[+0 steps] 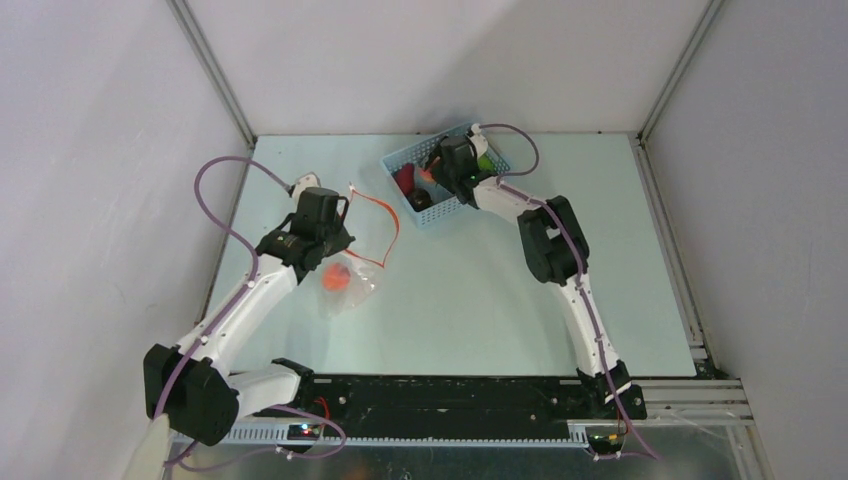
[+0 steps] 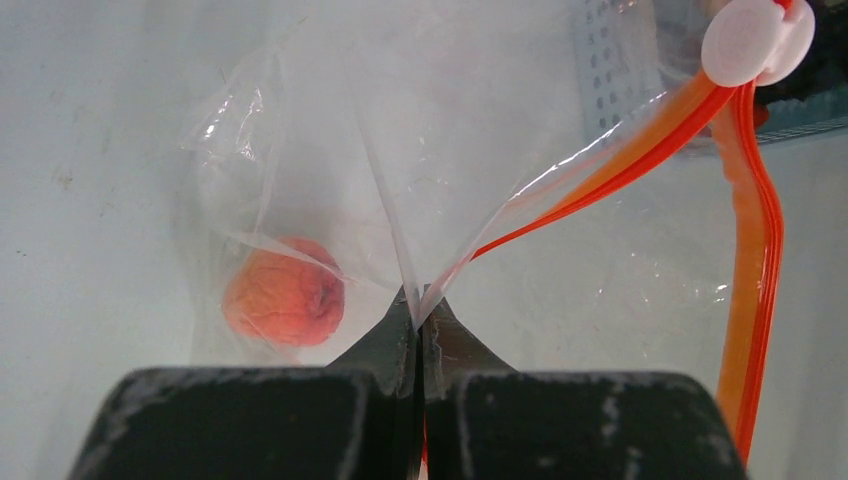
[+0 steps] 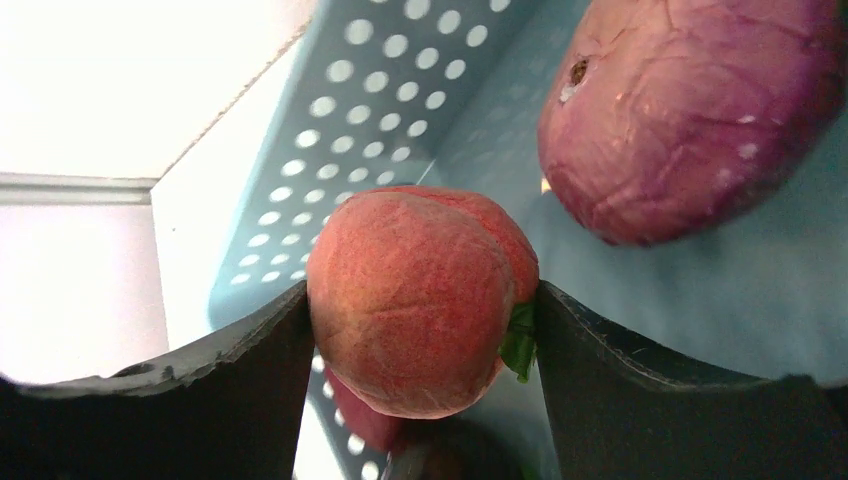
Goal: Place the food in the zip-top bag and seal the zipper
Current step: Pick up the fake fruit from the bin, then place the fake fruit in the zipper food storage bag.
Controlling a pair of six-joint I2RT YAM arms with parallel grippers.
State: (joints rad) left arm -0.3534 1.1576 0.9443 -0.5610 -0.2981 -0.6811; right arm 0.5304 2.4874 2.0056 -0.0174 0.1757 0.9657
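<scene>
Left fingers (image 2: 385, 345): pressed together on a fold of the clear film of the zip-top bag (image 2: 300, 150), low centre of the left wrist view.
Zip-top bag: left of centre in the top view, lying on the counter (image 1: 480, 290), with its mouth lifted and gaping toward the upper right.
Zipper (image 2: 600, 180): unsealed. Its two red-orange strips split apart from a white slider (image 2: 755, 40) in the upper right corner of the left wrist view.
In the bag: one orange-red toy fruit (image 2: 285, 292), at the lower left of the left wrist view, resting inside the film.
Right fingers (image 3: 230, 370): one on each side of a peach-orange toy fruit (image 3: 410, 300), both touching it, pinching it inside the basket (image 3: 400, 90).
Basket: light blue and perforated, upper centre of the top view, just right of the bag's mouth.
Also in the basket: a purple toy (image 3: 690, 110) at the upper right of the right wrist view, apart from the pinched fruit. The top view also shows a red toy (image 1: 405, 178), a dark toy (image 1: 420, 198) and a green toy (image 1: 485, 160).
</scene>
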